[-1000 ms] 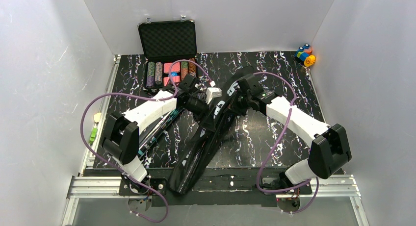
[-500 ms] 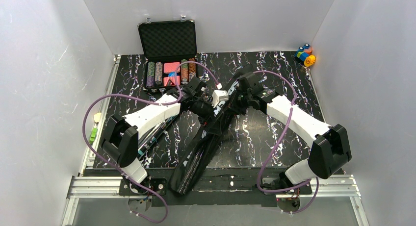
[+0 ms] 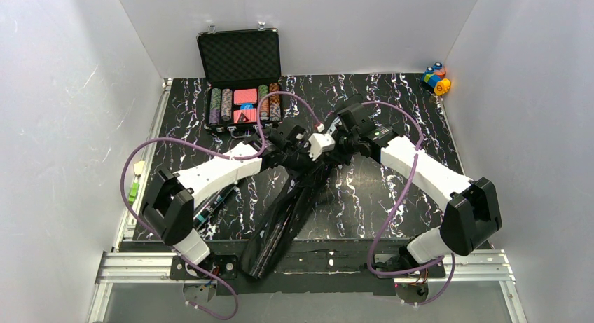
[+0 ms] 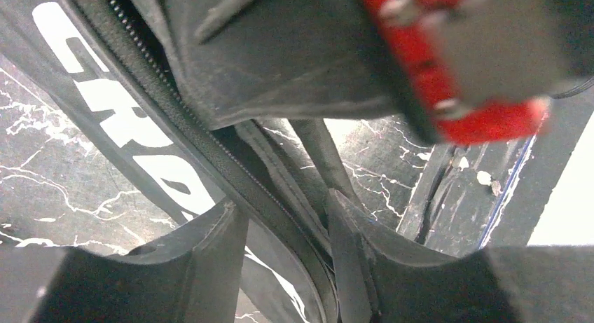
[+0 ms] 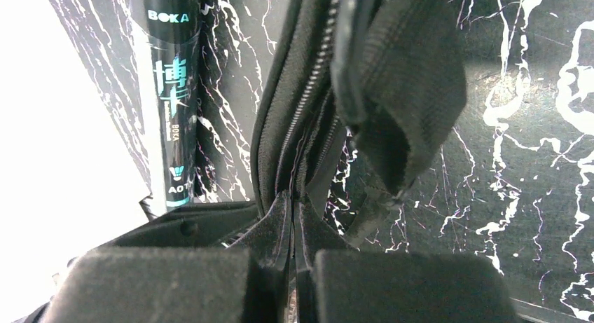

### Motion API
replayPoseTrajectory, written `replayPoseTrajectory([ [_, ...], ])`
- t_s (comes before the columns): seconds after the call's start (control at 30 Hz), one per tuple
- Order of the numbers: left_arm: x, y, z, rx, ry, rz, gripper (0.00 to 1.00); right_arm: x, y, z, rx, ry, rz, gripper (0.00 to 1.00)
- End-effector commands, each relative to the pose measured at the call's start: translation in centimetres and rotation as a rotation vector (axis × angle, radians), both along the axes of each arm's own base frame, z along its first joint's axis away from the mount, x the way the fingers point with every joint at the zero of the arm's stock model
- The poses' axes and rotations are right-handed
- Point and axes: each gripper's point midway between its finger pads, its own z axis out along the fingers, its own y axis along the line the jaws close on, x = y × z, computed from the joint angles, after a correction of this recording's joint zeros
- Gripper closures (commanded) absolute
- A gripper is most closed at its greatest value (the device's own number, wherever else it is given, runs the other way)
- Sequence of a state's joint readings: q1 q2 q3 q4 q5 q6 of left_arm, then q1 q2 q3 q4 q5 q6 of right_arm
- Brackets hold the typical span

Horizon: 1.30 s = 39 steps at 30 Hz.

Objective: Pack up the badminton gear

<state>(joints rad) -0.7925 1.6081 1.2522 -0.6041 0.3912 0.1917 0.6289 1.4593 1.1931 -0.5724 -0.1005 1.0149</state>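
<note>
The black bag [image 3: 280, 218] lettered in white lies slantwise down the middle of the table, its wide end raised between both grippers. My right gripper [image 3: 336, 142] is shut on the bag's zippered edge [image 5: 280, 127], and the seam runs straight into its pressed fingertips [image 5: 293, 204]. My left gripper [image 3: 309, 158] sits just left of it and is open, straddling the same zippered edge [image 4: 210, 148]. That edge lies against its right finger [image 4: 347, 232], with a gap beside the left one. The long black tube with teal print [image 3: 212, 205] lies under my left arm, also visible as the tube [image 5: 171, 92].
An open black case of poker chips [image 3: 242, 92] stands at the back left. Small colourful toy blocks [image 3: 436, 79] sit in the back right corner. Little green pieces [image 3: 133, 191] lie on the left rail. A loose bag strap [image 5: 406, 78] hangs beside the right fingers.
My left gripper has slid right and a little forward along the bag, ending close beside the right gripper. The bag's raised end has drawn narrower. The right arm has barely moved.
</note>
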Motion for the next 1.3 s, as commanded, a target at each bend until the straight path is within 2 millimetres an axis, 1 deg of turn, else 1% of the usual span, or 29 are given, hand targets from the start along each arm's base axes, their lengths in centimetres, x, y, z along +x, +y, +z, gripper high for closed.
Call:
replayPoseTrajectory([
  [0.0, -0.5, -0.3, 1.9, -0.014, -0.099, -0.016, 0.59, 0.3, 1.9, 4.7, 0.124, -0.089, 0.036, 0.99],
  [0.13, -2.0, -0.7, 2.1, -0.014, -0.103, -0.047, 0.58, 0.8, 2.0, 5.0, 0.128, -0.101, 0.022, 0.99],
  [0.2, -2.6, -0.6, 1.8, 0.003, -0.104, -0.063, 0.54, 1.0, 2.3, 5.3, 0.134, -0.104, 0.023, 0.99],
  [0.27, -2.9, -0.3, 1.5, 0.018, -0.107, -0.071, 0.52, 1.2, 2.4, 5.6, 0.139, -0.107, 0.024, 0.99],
  [0.4, -3.1, 0.2, 0.7, 0.042, -0.112, -0.072, 0.53, 1.3, 2.6, 5.8, 0.149, -0.108, 0.021, 0.99],
  [0.47, -2.9, 0.4, 0.6, 0.05, -0.124, -0.064, 0.59, 1.2, 2.7, 5.9, 0.155, -0.105, 0.023, 0.99],
  [0.53, -2.6, 0.6, 0.7, 0.059, -0.142, -0.055, 0.77, 1.2, 2.6, 5.8, 0.154, -0.101, 0.021, 0.99],
  [0.6, -2.2, 0.8, 0.9, 0.069, -0.157, -0.042, 1.0, 1.1, 2.2, 5.6, 0.154, -0.096, 0.015, 0.99],
  [0.67, -2.1, 0.9, 1.3, 0.068, -0.161, -0.034, 1.0, 1.1, 1.6, 5.5, 0.159, -0.092, 0.001, 0.99],
  [0.73, -2.1, 0.9, 1.9, 0.05, -0.167, -0.02, 1.0, 1.1, 0.9, 5.4, 0.163, -0.09, -0.013, 0.98],
  [0.8, -2.1, 0.8, 2.7, 0.031, -0.172, -0.012, 1.0, 1.2, -0.4, 5.4, 0.161, -0.089, -0.042, 0.85],
  [0.87, -2.3, 0.8, 3.1, 0.018, -0.163, -0.011, 1.0, 1.1, -1.8, 5.7, 0.179, -0.104, -0.076, 0.68],
  [0.9, -2.3, 0.7, 3.4, 0.013, -0.158, -0.014, 1.0, 1.1, -2.5, 5.8, 0.186, -0.111, -0.093, 0.62],
  [0.93, -2.4, 0.7, 3.6, 0.008, -0.153, -0.014, 1.0, 1.1, -3.3, 5.8, 0.188, -0.117, -0.115, 0.58],
  [1.0, -2.5, 0.5, 3.9, 0.0, -0.141, -0.017, 1.0, 1.3, -5.0, 5.8, 0.188, -0.131, -0.161, 0.53],
  [1.13, -2.9, 0.2, 4.3, -0.007, -0.12, -0.035, 1.0, 2.0, -8.6, 5.9, 0.149, -0.168, -0.255, 0.47],
  [1.27, -3.2, 0.2, 4.5, -0.01, -0.114, -0.046, 1.0, 2.5, -11.2, 6.5, 0.159, -0.214, -0.314, 0.46],
])
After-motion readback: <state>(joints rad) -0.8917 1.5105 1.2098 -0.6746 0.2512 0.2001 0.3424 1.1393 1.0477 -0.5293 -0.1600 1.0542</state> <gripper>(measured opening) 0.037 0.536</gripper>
